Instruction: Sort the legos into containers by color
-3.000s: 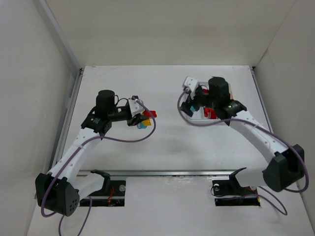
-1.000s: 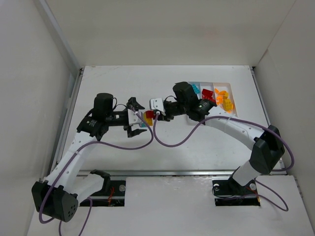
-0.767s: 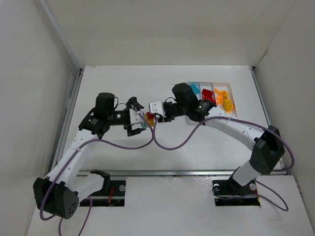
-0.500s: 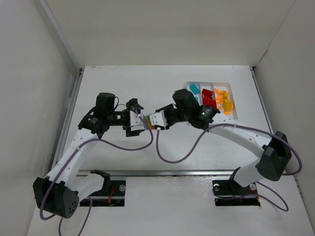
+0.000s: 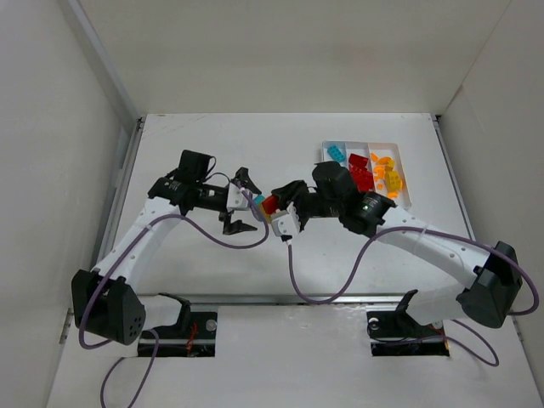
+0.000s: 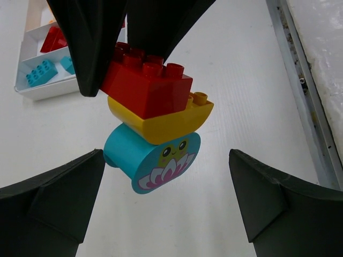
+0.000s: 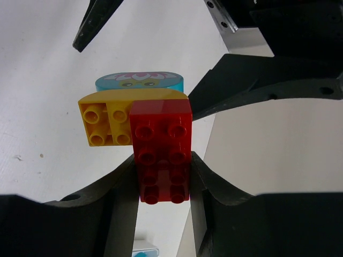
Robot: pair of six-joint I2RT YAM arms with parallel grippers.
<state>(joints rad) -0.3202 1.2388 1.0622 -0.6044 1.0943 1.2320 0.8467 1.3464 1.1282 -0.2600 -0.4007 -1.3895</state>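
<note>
Gripping the red brick [image 7: 163,142] of a red-yellow-teal stack [image 6: 155,123] at frame centre, right gripper [image 5: 270,206] is partly closed; left gripper [image 5: 242,202] gapes empty either side of it (tray [image 5: 361,143] upper right).

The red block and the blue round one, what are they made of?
Red block: probably hard, glossy plastic; moulded studs, soft shine. Blue round piece: likely the same smooth plastic, with a face and flower printed on its flat end.
</note>
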